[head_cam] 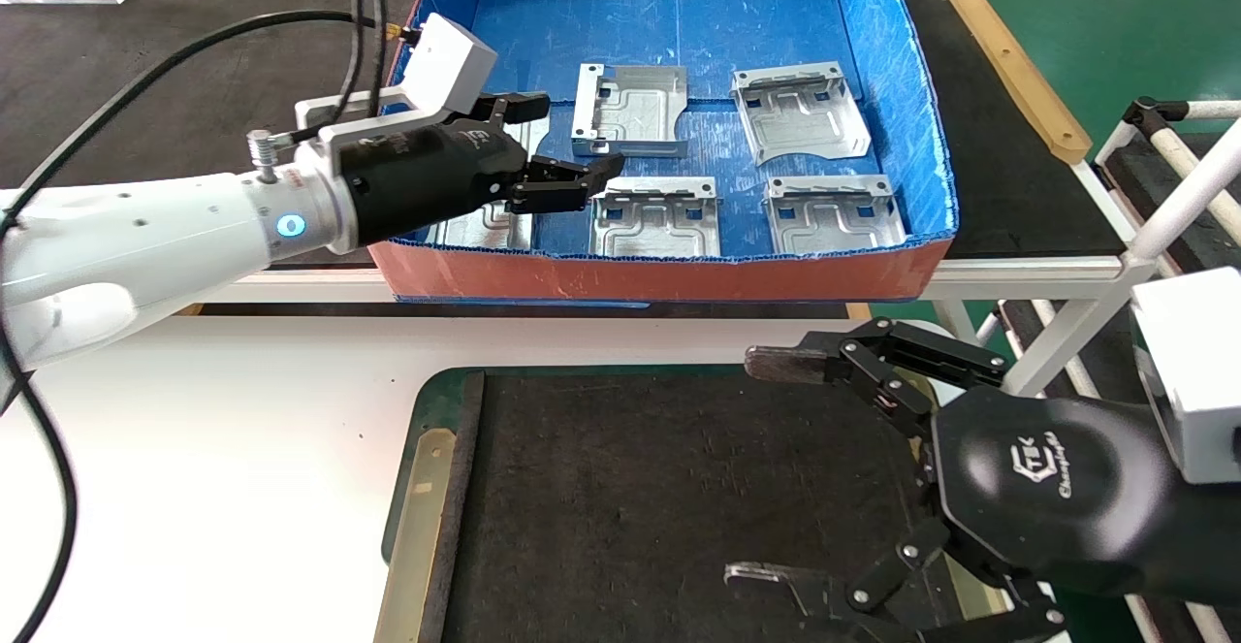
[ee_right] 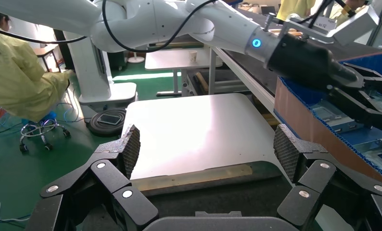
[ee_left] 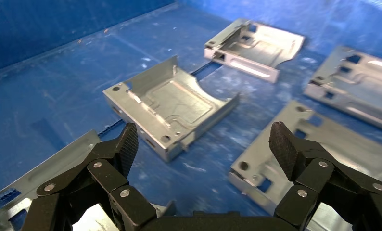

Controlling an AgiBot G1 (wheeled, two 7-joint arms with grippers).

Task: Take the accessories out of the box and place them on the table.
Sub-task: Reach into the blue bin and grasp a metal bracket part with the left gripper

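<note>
Left gripper (head_cam: 572,153) released, jaws spread, over silver-grey stamped metal plates (head_cam: 628,110) lying in blue corrugated-plastic box (head_cam: 897,71). Right gripper (head_cam: 776,468) also released, above white desk's (head_cam: 223,468) black felt mat (head_cam: 659,488).

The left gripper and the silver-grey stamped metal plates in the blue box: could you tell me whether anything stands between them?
Nothing visible does. The left gripper hangs open inside the blue corrugated-plastic box, past its near wall, and the silver-grey stamped metal plates lie uncovered on the floor below its fingertips. The right gripper sits open over the black felt mat.
</note>
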